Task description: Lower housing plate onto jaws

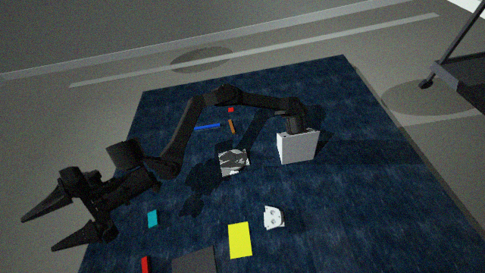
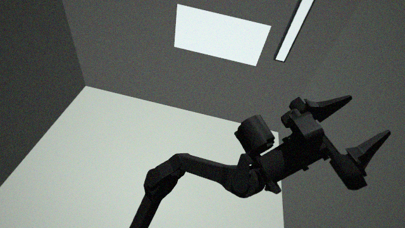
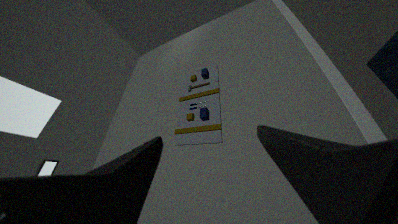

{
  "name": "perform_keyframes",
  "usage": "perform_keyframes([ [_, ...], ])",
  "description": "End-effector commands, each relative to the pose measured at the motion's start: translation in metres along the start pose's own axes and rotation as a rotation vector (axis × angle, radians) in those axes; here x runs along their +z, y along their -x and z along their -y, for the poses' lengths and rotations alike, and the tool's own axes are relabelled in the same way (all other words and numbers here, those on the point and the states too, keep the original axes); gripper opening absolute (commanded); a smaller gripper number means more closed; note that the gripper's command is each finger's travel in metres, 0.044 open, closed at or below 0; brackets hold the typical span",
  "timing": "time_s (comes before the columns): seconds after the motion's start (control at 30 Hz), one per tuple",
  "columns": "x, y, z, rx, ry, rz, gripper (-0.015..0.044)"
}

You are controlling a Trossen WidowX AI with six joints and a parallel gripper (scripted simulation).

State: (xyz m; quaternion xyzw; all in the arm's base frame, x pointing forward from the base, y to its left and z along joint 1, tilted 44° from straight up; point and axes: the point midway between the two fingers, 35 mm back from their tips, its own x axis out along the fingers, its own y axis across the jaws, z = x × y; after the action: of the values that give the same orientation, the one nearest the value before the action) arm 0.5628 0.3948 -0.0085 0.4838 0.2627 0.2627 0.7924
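Observation:
My gripper (image 1: 37, 235) (image 2: 369, 114) (image 3: 209, 135) is wide open, with nothing between its fingers. It is raised high and reaches out to the left, past the mat's left edge in the top view, far from the white parts. A pale, squarish assembly (image 1: 227, 171) lies mid-mat, partly under the arm's shadow; its jaws and pins are too small to tell apart. A small white plate with two round holes (image 1: 280, 218) lies apart from it, nearer the camera and to the right, and looks like the housing plate. Neither part shows in the other two views.
The arm's white base block (image 1: 299, 148) stands right of the assembly. A yellow sheet (image 1: 239, 240), a dark panel (image 1: 197, 262), a teal block (image 1: 152, 218) and a red block (image 1: 145, 265) lie nearer the camera. A blue bar (image 1: 207, 127), an orange bar (image 1: 231, 126) and a red cube (image 1: 230, 109) lie farther back.

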Motion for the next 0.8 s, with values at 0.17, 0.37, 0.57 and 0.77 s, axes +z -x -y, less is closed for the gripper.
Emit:
perform_keyframes([
  [0.17, -0.028, 0.004, 0.019, -0.108, 0.170, -0.057, 0.0440],
  [0.37, -0.046, 0.008, 0.034, -0.174, 0.281, -0.107, 0.0440],
  [0.57, -0.064, 0.015, 0.048, -0.235, 0.394, -0.164, 0.0440],
  [0.77, -0.081, 0.023, 0.062, -0.290, 0.510, -0.230, 0.0440],
])
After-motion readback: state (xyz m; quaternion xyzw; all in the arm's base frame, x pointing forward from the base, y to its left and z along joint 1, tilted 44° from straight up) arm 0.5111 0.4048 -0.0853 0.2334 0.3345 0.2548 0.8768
